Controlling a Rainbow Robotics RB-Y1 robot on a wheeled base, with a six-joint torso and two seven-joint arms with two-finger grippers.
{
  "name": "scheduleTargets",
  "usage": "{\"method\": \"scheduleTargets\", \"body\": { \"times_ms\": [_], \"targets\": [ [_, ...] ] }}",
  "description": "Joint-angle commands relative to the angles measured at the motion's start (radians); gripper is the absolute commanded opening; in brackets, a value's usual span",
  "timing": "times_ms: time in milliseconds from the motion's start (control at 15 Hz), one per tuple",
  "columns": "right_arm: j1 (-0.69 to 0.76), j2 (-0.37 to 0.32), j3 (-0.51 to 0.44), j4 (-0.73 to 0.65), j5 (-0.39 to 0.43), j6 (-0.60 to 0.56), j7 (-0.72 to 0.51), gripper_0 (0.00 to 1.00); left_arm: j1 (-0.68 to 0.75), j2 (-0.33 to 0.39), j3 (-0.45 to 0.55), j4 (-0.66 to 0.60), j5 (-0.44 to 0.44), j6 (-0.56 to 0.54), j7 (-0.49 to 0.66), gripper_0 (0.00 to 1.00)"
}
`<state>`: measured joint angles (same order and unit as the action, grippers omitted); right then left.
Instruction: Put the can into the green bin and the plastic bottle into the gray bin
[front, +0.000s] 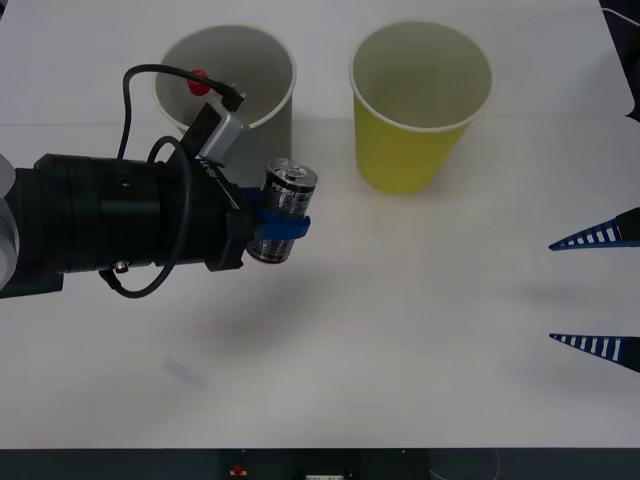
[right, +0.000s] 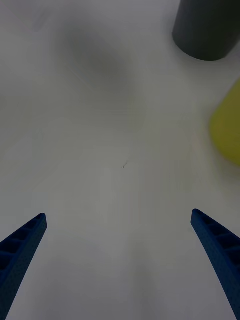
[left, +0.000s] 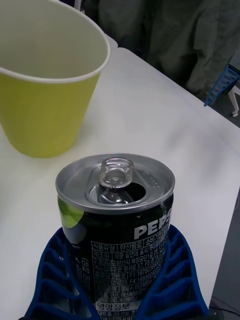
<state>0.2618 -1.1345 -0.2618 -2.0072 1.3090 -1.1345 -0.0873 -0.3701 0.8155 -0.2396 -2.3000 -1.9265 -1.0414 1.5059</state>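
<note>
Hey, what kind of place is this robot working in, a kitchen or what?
Probably a lab test bench, not a kitchen: a bare white table holding just a gray bin and a green bin, with the left gripper gripping a can and the right gripper open.

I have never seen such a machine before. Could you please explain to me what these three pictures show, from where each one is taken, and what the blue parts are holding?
This is a two-armed robot standing at a white table. The wide picture comes from a camera above its arms, looking down. The other two come from cameras on its wrists.

The blue ribbed parts are its fingers. The left gripper is shut on the can, a small silver drink can with a dark printed side; the left wrist picture shows it close up. The right gripper waits open at the table's right edge, holding nothing.

Two large cup-shaped bins stand at the far side: the gray bin and the green bin. A red cap, probably of the plastic bottle, shows inside the gray one.
</note>
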Motion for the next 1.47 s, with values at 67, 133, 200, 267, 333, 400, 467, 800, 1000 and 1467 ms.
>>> {"method": "scheduleTargets", "body": {
  "times_ms": [67, 133, 200, 267, 333, 400, 467, 800, 1000, 1467],
  "targets": [
    [0.000, 0.000, 0.000, 0.000, 0.000, 0.000, 0.000, 1.00, -0.132, -0.018, -0.049, 0.071, 0.006, -0.002, 0.004, 0.00],
    [0.000, 0.000, 0.000, 0.000, 0.000, 0.000, 0.000, 1.00, -0.196, -0.036, -0.072, 0.114, 0.006, 0.000, 0.004, 0.00],
    [0.000, 0.000, 0.000, 0.000, 0.000, 0.000, 0.000, 1.00, -0.247, -0.053, -0.089, 0.154, 0.006, -0.002, 0.005, 0.00],
    [0.000, 0.000, 0.000, 0.000, 0.000, 0.000, 0.000, 1.00, -0.309, -0.075, -0.112, 0.211, 0.003, -0.002, 0.010, 0.00],
    [0.000, 0.000, 0.000, 0.000, 0.000, 0.000, 0.000, 1.00, -0.377, -0.099, -0.135, 0.269, -0.002, -0.002, 0.014, 0.00],
    [0.000, 0.000, 0.000, 0.000, 0.000, 0.000, 0.000, 1.00, -0.443, -0.128, -0.148, 0.337, 0.000, -0.002, 0.025, 0.00],
    [0.000, 0.000, 0.000, 0.000, 0.000, 0.000, 0.000, 1.00, -0.487, -0.150, -0.162, 0.383, -0.003, -0.002, 0.065, 0.00],
    [0.000, 0.000, 0.000, 0.000, 0.000, 0.000, 0.000, 1.00, -0.734, -0.285, -0.210, 0.676, -0.092, -0.002, 0.077, 0.00],
    [0.000, 0.000, 0.000, 0.000, 0.000, 0.000, 0.000, 1.00, -0.820, -0.345, -0.236, 0.807, -0.135, 0.001, 0.077, 0.00],
    [0.000, 0.000, 0.000, 0.000, 0.000, 0.000, 0.000, 1.00, -0.894, -0.455, -0.302, 0.998, -0.298, 0.047, 0.076, 0.00]
  ]
}}
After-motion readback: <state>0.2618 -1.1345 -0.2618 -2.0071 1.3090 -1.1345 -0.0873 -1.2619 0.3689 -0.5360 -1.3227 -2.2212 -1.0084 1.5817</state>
